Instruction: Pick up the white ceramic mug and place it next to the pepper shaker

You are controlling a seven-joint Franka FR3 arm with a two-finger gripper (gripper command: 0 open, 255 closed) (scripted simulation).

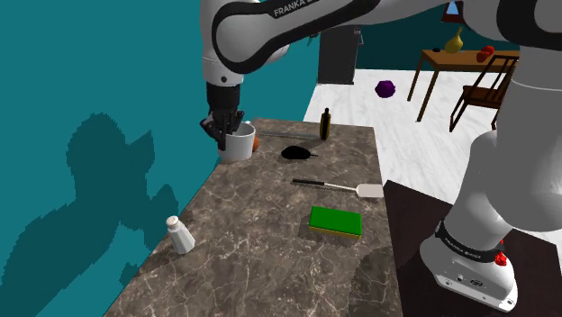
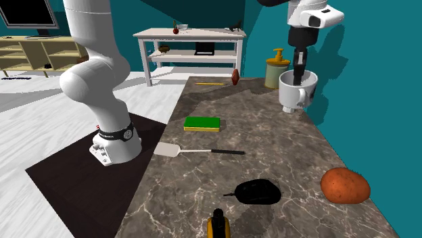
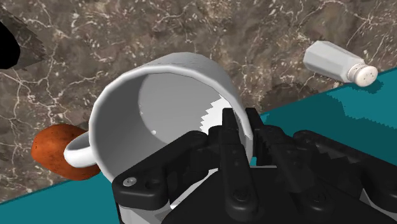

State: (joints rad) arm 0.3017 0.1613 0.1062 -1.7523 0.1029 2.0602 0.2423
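**Shoulder view:** white mug (image 1: 240,144) at the counter's (image 1: 270,261) far end, pincer (image 1: 225,133) on its rim. The shaker (image 1: 179,234) stands well apart, toward the near end.

**Second exterior view:** mug base off the counter (lift begun, I judge).

**Wrist view:** pincer clamped across the mug wall, one finger inside. A potato (image 3: 54,149) sits just beside the handle.

**Step:** grasp made.

**Next:** carry the mug along the counter, and set it beside the shaker.
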